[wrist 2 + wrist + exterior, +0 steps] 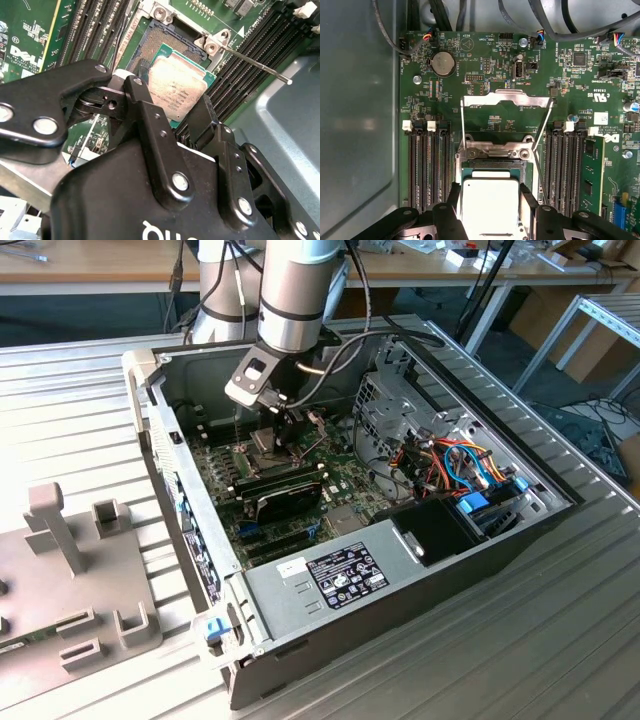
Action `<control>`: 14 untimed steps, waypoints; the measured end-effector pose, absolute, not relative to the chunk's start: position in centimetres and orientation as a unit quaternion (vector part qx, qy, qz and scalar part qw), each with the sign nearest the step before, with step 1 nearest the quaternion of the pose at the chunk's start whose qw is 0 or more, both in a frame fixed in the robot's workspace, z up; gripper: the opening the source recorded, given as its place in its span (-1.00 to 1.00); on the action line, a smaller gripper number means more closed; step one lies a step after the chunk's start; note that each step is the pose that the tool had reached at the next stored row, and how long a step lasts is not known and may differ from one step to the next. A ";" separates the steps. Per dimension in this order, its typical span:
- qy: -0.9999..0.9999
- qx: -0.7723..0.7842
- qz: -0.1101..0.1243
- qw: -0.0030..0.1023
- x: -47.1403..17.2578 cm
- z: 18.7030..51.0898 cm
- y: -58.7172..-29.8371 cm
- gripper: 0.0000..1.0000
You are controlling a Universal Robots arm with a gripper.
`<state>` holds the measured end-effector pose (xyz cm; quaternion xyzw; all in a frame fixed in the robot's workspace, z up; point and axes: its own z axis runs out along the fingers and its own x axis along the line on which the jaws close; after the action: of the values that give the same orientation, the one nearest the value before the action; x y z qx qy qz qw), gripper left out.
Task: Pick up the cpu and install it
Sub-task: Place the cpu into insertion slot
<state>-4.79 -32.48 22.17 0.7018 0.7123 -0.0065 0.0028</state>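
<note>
Your gripper (490, 199) pinches the cpu (490, 212) by opposite edges, flat over the open socket (152, 47). Socket frame (506, 98) is hinged back for clearance.

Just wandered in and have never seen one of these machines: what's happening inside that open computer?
A robot arm reaches into an open grey metal desktop computer case. Its black two-fingered gripper is shut on the cpu, a small flat square chip with a dull silver-grey metal top, one finger on each side. The chip is held over the open socket on the green motherboard, whose hinged metal frame is flipped back. It does not look seated yet.
</note>
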 end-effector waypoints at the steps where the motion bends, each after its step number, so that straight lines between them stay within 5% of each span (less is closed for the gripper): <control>1: 0.712 0.702 -0.007 0.003 -4.8 22.2 -32.5 0.09; 14: 0.712 0.702 -0.006 0.003 -4.8 21.1 -32.8 0.09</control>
<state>-4.79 -32.78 21.13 0.7018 0.7123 -0.0065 0.0028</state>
